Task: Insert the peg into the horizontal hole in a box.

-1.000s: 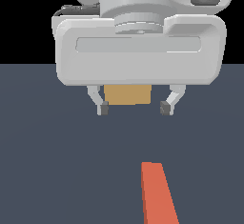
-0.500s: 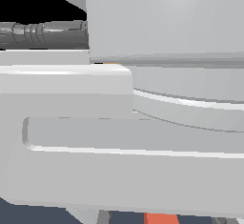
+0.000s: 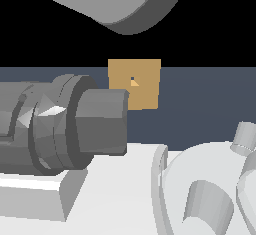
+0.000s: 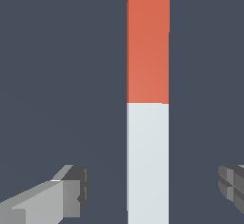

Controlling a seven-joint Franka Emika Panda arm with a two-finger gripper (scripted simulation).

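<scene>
Approach stage of the grasp, judged from both views. Wrist view: peg [image 4: 148, 101] lies flat on the dark floor [image 4: 57, 75], orange-red along one part and pale grey-white along the other, running between the 2 grey fingers [image 4: 71, 192] of the gripper [image 4: 155, 189]. Fingers are spread wide, each well clear of the peg's sides, gripping nothing. Exterior view: arm links fill most of the frame and hide the peg; the tan box [image 3: 142, 91] stands beyond them on the floor, partly covered by a dark grey joint [image 3: 75, 124], its horizontal hole [image 3: 133, 81] a small dark opening with a lighter orange inside at the face's middle. Insertion has not begun. Next move likely calls for descent over the grey-white end, closure across the peg's width, then lifting and aligning it with the hole.
</scene>
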